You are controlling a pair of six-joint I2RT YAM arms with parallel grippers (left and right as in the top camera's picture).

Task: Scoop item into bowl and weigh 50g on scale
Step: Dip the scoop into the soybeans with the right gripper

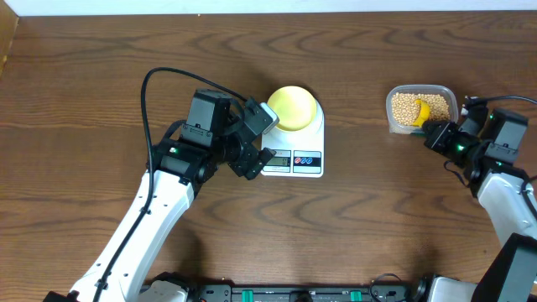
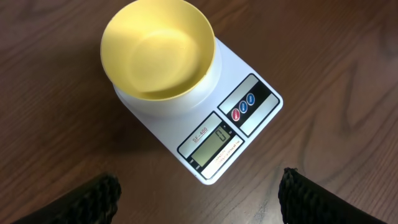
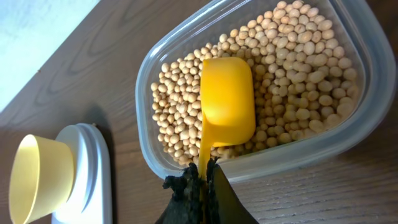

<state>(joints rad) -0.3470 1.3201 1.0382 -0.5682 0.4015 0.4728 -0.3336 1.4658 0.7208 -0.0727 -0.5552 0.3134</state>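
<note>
Currently, the scale [image 1: 295, 156] is seen at the middle of the overhead frame, with the bowl [image 1: 294, 107] set on its upper part and the display [image 2: 211, 142] and the round buttons [image 2: 244, 106] left uncovered along its lower edge. The reading on the display is too small to be made out with certainty. The left gripper [image 1: 260, 141] is held just beside the left edge of the scale; in the left wrist view its fingers [image 2: 93, 199] are shown far apart at the lower corners of the frame, wide and holding nothing. At the upper right of the overhead frame a clear tub [image 1: 445, 94] is placed, well apart from the scale, and the beans [image 3: 298, 74] are heaped inside it. A yellow scoop [image 3: 227, 99] is laid on the beans, and its thin handle is brought over the lower wall of the tub, where it is pinched tightly by the narrow right gripper [image 3: 202, 186].
</note>
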